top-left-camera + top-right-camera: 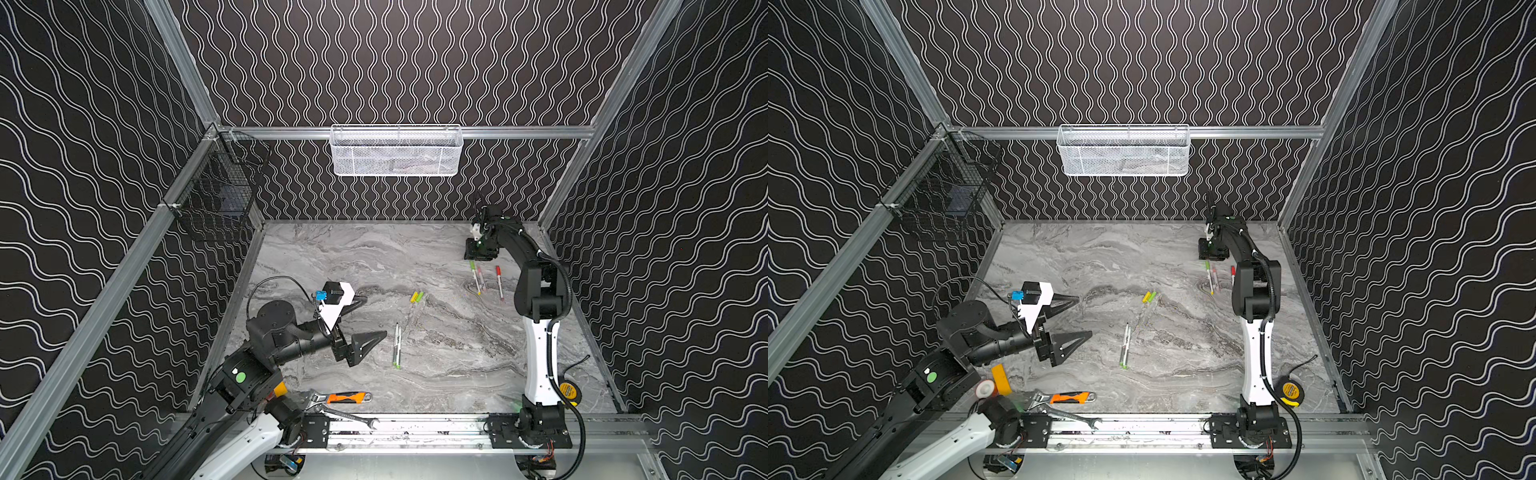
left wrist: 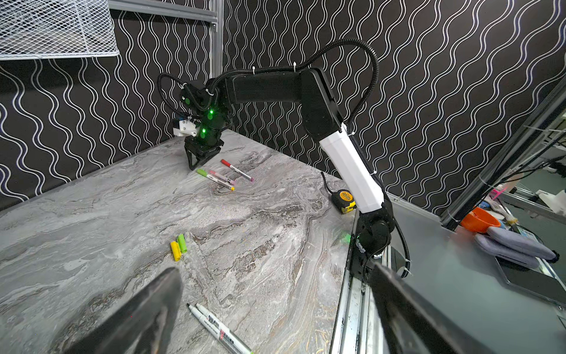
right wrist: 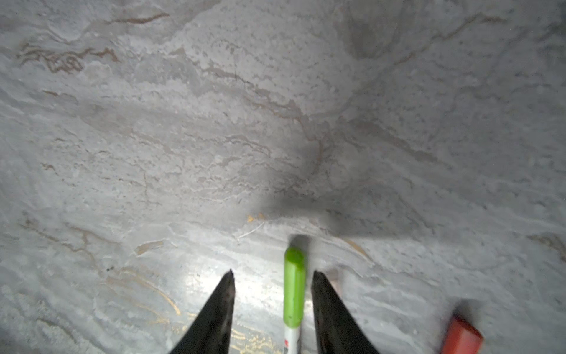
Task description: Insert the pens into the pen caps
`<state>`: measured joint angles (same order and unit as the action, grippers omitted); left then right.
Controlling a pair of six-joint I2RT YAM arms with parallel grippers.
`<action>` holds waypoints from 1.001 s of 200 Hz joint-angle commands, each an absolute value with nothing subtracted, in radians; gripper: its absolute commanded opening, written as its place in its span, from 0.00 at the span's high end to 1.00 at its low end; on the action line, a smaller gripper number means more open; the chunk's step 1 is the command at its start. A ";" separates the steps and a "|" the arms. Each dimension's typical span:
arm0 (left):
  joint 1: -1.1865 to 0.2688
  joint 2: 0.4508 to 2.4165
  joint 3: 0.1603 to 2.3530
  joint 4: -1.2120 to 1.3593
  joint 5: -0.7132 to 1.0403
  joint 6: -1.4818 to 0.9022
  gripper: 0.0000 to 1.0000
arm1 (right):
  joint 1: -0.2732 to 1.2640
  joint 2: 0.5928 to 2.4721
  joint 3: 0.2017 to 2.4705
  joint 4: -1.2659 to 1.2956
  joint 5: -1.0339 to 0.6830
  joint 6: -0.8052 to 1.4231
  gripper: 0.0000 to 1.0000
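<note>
Capping is standing part done: right gripper (image 3: 272, 272), jaws parted, is straddling untouched green-capped pen (image 3: 293, 294) lying upper right in both top views; next, gaping left gripper (image 1: 376, 315) is probably needing centre's uncapped pens (image 1: 397, 347) and loose caps (image 1: 417, 296).

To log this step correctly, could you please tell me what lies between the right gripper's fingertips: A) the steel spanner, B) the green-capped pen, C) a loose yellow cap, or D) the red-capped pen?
B: in the right wrist view the green-capped pen lies on the table between the open jaws of the right gripper, with a gap on each side.
</note>
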<state>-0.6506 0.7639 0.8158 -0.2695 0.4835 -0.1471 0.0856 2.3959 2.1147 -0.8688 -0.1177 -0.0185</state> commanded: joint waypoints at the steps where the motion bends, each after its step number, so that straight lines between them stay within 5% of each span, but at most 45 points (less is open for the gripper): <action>1: -0.650 0.767 0.813 -0.238 0.480 -0.132 0.01 | 0.102 2.324 2.046 -0.815 -0.170 -0.027 0.56; 52: -0.650 0.775 0.813 -0.229 0.491 -0.137 0.01 | 0.126 2.224 1.832 -0.748 -0.258 -0.031 0.55; 200: -0.650 0.778 0.804 -0.208 0.500 -0.147 0.01 | 0.035 2.160 1.621 -0.673 -0.140 0.036 0.51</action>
